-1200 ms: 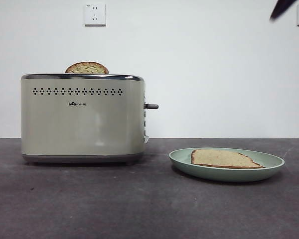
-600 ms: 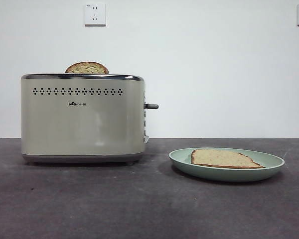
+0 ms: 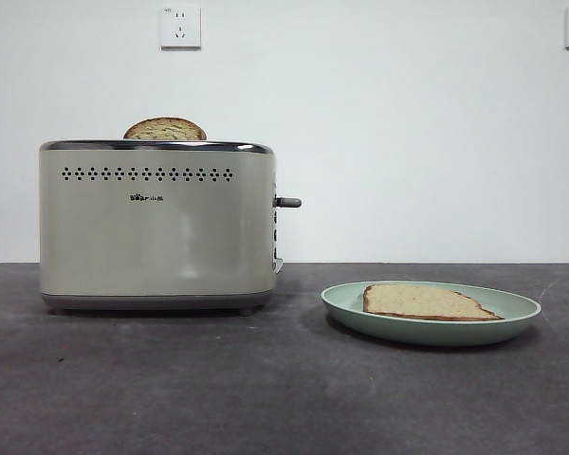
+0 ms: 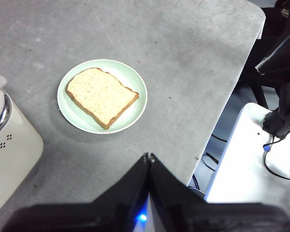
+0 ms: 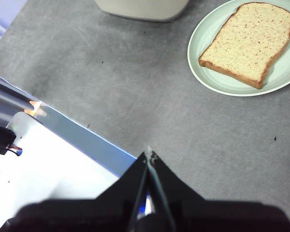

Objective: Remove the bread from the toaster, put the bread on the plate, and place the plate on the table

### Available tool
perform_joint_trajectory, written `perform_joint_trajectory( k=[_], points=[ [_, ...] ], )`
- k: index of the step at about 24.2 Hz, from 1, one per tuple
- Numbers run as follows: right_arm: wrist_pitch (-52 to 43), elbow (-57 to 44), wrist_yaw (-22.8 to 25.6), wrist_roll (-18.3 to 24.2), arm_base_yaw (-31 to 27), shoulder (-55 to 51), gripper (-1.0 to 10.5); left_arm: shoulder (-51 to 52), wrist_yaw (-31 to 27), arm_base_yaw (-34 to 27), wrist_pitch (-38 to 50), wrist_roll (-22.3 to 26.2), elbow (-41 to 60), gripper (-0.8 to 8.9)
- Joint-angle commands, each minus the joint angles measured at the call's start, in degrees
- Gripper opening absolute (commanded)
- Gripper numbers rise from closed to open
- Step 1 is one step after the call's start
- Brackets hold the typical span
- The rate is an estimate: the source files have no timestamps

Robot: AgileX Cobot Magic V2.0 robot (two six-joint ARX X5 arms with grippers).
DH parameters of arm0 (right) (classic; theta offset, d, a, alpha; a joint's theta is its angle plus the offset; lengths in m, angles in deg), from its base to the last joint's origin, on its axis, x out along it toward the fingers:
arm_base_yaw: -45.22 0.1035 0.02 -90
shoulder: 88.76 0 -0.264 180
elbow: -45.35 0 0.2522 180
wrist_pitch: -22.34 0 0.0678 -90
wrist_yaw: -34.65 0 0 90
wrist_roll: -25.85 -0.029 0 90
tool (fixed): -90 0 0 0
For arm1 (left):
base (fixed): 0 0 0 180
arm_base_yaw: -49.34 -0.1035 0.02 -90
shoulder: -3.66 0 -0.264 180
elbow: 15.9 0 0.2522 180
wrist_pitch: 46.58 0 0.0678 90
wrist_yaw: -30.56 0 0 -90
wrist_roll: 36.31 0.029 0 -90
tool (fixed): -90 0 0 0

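I see bread (image 3: 425, 302) flat on plate (image 3: 341, 301) on table (image 3: 218, 389), toaster (image 3: 156, 227) logo too small to read, left hand (image 4: 149, 157) and right hand (image 5: 148, 155) both pressed together, holding nothing.

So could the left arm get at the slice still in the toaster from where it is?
Probably yes. The slice stands proud of the toaster with open space above it. The left gripper hangs shut above the table, so it must open first.

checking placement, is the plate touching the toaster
Apart. The front view shows bare table between the plate and the toaster.
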Motion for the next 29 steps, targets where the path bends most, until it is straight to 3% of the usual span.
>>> perform_joint_trajectory(
  k=[1,5,8,13,29],
  points=[
    [-0.1,0.1,0.1,0.4,0.1,-0.1,-0.1,0.0,0.0,0.2,0.3,-0.1,-0.1,-0.04],
    [-0.2,0.1,0.1,0.4,0.1,-0.1,-0.1,0.0,-1.6,0.1,2.0,0.6,-0.1,-0.04],
    [-0.2,0.1,0.1,0.4,0.1,-0.1,-0.1,0.1,-5.8,-4.3,16.1,4.8,-0.1,-0.04],
    [-0.2,0.1,0.1,0.4,0.1,-0.1,-0.1,0.2,-5.6,-12.1,36.9,8.1,0.1,-0.04],
    [-0.2,0.1,0.1,0.4,0.1,-0.1,-0.1,15.7,-5.6,-34.2,35.6,8.3,2.5,-0.04]
  ],
)
